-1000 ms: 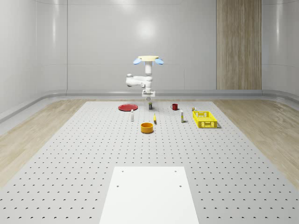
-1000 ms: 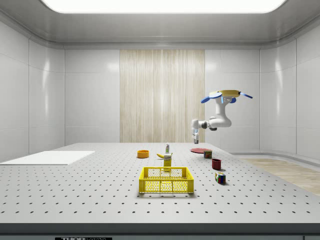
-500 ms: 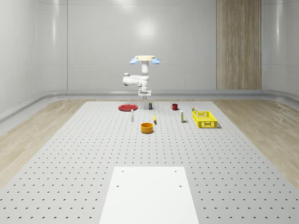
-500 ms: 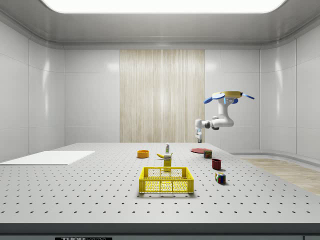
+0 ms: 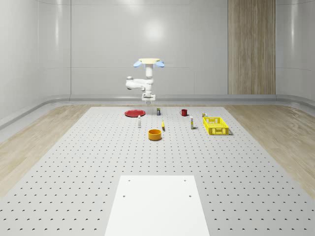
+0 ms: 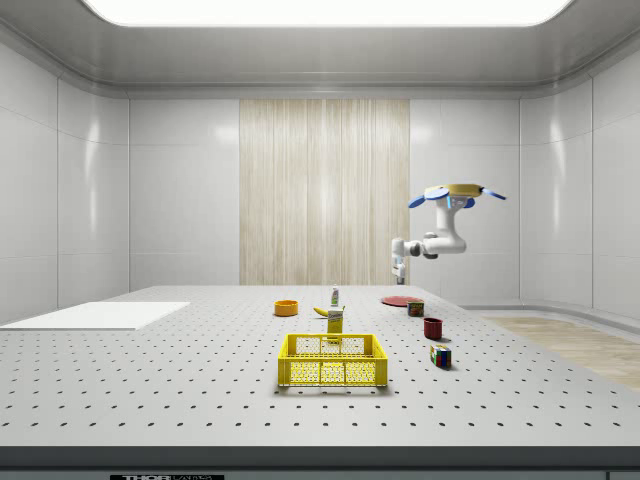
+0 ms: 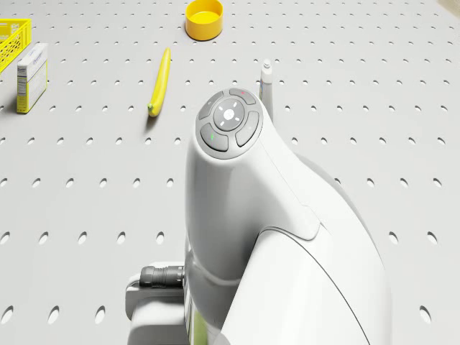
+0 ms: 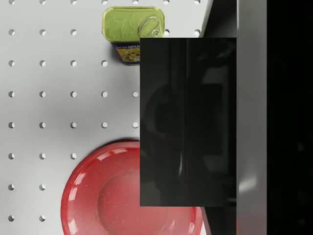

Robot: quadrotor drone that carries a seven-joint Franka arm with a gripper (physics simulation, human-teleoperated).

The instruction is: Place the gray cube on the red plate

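1. Starting at the near end of the perforated table [image 5: 74, 162], we are seeing a white sheet [image 5: 156, 206] lying flat.
2. Moving farther along, we are finding an orange bowl [image 5: 155, 134] with a banana [image 5: 163, 126] just beyond it. A yellow crate [image 5: 215, 126] is sitting toward the whole-scene view's right.
3. Beyond those, we are noting a red mug [image 5: 183, 112], a luncheon-meat can [image 8: 132, 29] and the red plate [image 5: 133, 113] lined up near the far end of the table.
4. Above that far row, the drone [image 5: 149, 62] is hovering clear of the table, slightly to the whole-scene view's right of the plate. Its white arm [image 7: 273, 237] is bending down beneath it.
5. The gripper [image 5: 149, 101] is hanging above the table, over the gap between plate and can.
6. Looking along the wrist, we are seeing the gray cube [image 8: 188, 122] up close and aloft, clamped in the closed fingers. It is overlapping the plate's rim, with the can lying beside the plate, apart from it.
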